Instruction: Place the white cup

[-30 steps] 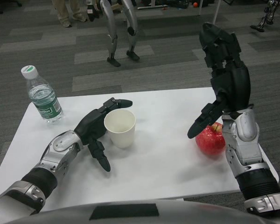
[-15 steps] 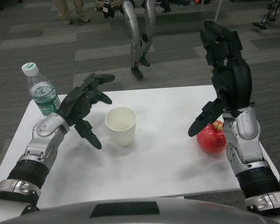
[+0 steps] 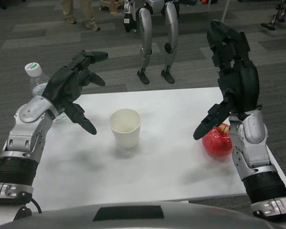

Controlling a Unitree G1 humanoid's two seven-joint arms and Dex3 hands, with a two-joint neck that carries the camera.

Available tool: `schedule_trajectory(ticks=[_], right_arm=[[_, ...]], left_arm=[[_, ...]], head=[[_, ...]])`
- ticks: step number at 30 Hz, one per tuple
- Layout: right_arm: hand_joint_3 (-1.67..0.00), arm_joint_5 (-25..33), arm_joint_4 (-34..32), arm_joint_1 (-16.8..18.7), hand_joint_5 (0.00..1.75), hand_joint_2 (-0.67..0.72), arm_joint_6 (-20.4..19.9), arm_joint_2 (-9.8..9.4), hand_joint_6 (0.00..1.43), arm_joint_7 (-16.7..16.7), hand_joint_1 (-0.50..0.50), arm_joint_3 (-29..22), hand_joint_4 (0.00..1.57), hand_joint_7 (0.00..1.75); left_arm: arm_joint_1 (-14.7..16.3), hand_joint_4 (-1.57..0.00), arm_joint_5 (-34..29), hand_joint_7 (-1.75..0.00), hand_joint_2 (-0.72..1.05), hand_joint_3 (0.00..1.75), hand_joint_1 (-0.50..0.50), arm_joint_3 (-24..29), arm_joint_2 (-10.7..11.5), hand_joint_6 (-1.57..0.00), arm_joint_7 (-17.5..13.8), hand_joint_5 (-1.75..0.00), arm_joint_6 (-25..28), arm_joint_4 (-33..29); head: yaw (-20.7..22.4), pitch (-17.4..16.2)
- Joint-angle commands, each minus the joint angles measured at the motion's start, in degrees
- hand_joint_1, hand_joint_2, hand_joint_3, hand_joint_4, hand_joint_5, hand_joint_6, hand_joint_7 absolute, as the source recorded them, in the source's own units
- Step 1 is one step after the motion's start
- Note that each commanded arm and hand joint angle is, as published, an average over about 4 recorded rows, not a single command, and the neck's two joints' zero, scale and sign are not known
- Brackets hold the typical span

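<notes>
The white cup (image 3: 126, 127) stands upright on the table (image 3: 157, 162), a little left of the middle, with nothing touching it. The left hand (image 3: 69, 88) hangs raised off to the cup's left, its fingers spread apart and holding nothing. Behind that forearm a water bottle (image 3: 36, 78) with a white cap stands near the table's far left corner, partly hidden. The right hand (image 3: 231, 78) is held up high on the right side, fingers apart and empty, its thumb pointing down toward a red apple (image 3: 217, 141) that rests on the table by the right edge. Beyond the table, another robot's silver legs (image 3: 155, 40) stand on the grey carpet, and a person's feet (image 3: 81, 19) show at the top.
</notes>
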Motion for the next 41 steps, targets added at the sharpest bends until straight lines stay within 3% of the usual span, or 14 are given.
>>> schedule_trajectory(ticks=[1,11,28,32,41], right_arm=[[0.0,0.21,0.37,-0.13,0.12,0.72,-0.13,-0.12,0.0,-0.09,-0.12,-0.05,0.0,0.56],[0.0,0.21,0.76,-0.31,0.1,0.72,-0.13,-0.38,0.0,-0.09,-0.12,0.3,0.0,0.56],[0.0,0.21,0.74,-0.77,0.1,0.72,-0.13,-0.73,0.0,-0.09,-0.12,0.52,0.0,0.56],[0.0,0.21,0.65,-0.79,0.1,0.72,-0.13,-0.73,0.0,-0.09,-0.12,0.52,0.0,0.56],[0.0,0.21,0.32,-0.79,0.1,0.72,-0.13,-0.73,0.0,-0.09,-0.12,0.35,0.0,0.56]], left_arm=[[0.59,0.0,-2.65,-0.77,-0.19,0.09,-0.5,-0.53,1.92,0.0,-0.09,-1.75,5.03,-5.17],[0.19,0.0,-4.98,-0.77,-0.1,0.09,-0.5,-0.79,1.44,0.0,0.39,-1.75,5.78,-9.43],[-0.93,0.0,-7.44,-0.77,-0.02,0.09,-0.5,-1.34,0.67,0.0,1.69,-1.75,5.82,-11.03],[-1.02,0.0,-8.08,-0.77,0.07,0.09,-0.5,-1.37,0.56,0.0,2.0,-1.75,5.82,-11.52],[-1.04,0.0,-8.28,-0.77,0.07,0.09,-0.5,-1.19,0.47,0.0,2.06,-1.75,5.82,-12.2]], head=[[-0.08,0.12],[-0.45,0.5],[-1.3,1.99],[-1.33,2.12],[-1.33,2.29]])
